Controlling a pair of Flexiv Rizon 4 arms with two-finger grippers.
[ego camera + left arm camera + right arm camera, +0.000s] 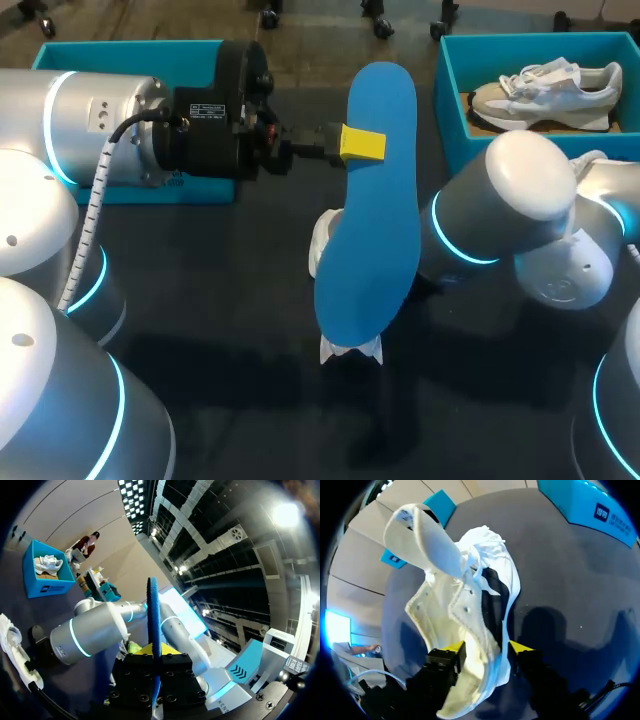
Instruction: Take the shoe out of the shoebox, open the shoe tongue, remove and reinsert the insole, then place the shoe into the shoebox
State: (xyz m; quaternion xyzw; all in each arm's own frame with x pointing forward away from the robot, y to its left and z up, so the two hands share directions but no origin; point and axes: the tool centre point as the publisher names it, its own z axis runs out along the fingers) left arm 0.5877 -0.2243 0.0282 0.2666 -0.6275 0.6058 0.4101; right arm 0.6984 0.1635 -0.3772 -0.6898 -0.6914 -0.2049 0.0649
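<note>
Dark table shows open room around the middle. Coming from the frame's left, the left gripper is clamped on the blue insole. The insole's long axis runs top to bottom at centre, directly over the white shoe. The right gripper pinches that shoe from both sides, with the tongue lifted. At upper right the shoebox stands apart.

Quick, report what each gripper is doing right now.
Left gripper: closed on the blue insole, held above the table.
Right gripper: closed on the white shoe, its tongue pulled open.
</note>
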